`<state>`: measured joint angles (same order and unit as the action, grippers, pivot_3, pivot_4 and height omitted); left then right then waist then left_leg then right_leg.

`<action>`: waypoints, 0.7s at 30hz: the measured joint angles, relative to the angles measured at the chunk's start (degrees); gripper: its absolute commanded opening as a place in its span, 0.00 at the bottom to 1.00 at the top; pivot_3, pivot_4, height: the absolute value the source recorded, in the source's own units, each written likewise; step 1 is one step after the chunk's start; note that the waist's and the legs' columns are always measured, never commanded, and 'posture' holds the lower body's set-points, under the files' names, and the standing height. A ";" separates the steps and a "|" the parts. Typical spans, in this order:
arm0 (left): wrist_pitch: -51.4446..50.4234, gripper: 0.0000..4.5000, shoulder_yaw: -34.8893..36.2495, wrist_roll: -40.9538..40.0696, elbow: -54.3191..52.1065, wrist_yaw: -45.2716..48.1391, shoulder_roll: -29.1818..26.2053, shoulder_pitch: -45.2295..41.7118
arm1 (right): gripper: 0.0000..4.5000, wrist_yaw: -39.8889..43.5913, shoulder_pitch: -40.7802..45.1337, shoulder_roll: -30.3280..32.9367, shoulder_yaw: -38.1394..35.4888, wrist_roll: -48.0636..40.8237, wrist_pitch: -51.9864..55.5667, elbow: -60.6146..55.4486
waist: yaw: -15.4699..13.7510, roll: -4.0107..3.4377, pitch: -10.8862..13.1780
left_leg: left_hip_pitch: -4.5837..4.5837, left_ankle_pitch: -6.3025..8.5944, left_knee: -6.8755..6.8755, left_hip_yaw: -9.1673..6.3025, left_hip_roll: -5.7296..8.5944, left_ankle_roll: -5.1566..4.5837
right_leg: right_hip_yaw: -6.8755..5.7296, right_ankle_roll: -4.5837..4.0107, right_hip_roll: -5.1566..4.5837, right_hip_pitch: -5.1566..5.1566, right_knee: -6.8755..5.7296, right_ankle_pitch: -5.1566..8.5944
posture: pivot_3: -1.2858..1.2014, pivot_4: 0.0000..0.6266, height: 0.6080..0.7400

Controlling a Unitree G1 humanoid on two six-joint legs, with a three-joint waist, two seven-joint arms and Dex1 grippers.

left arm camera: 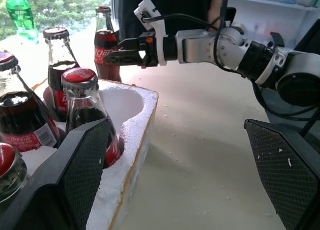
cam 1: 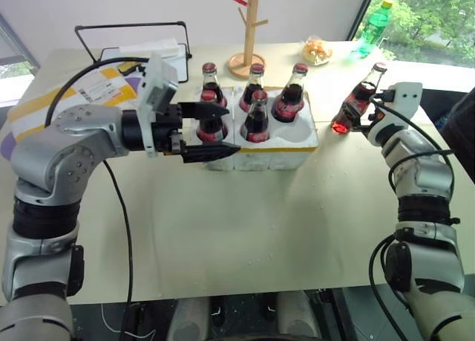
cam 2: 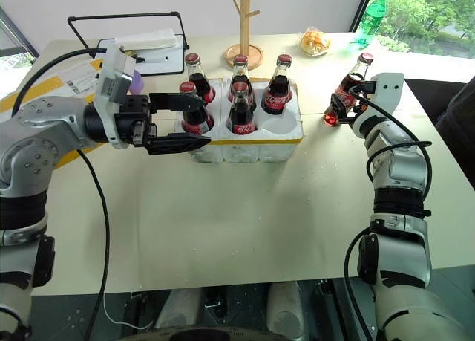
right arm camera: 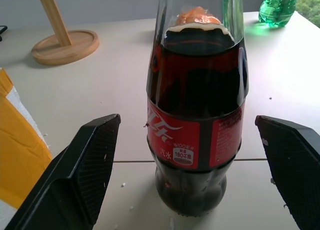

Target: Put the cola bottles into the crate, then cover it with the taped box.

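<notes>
Right gripper (right arm camera: 187,165) fingers spread, last cola bottle (right arm camera: 196,120) standing between them, untouched; uneven closing could tip it. Left gripper (cam 1: 210,131) spread beside crate (cam 1: 297,142).

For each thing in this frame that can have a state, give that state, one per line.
Crate: five wells hold bottles, one near well empty.
Five cola bottles: upright in the wells, capped.
Sixth cola bottle: on the table, outside the crate, between the right fingers, ungripped.
Left end effector: open, at the crate's near left bottle.
Right end effector: open around the sixth bottle.
Taped box: on the table, not covering the crate.
Green bottle: upright, capped.
</notes>
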<state>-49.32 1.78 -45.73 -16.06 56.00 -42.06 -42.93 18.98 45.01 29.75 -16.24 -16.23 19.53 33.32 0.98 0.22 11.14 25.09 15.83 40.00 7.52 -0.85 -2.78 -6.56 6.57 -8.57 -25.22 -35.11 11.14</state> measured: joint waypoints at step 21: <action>-0.23 1.00 1.19 0.00 -0.07 -0.50 -0.56 -0.01 | 0.61 2.23 8.25 -0.58 0.72 3.70 -14.92 21.58 | 0.16 -0.02 0.01 | -0.01 -0.02 -0.01 0.02 -0.01 0.03 | -0.02 0.00 0.01 0.04 -0.01 0.00 | 0.52 0.24 1.00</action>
<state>-49.55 2.96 -45.73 -16.13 55.50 -42.63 -42.94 21.21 53.26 29.16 -15.53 -12.53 4.60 54.90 1.14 0.20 11.15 25.09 15.81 39.98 7.53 -0.85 -2.75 -6.57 6.57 -8.56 -25.18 -35.12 11.14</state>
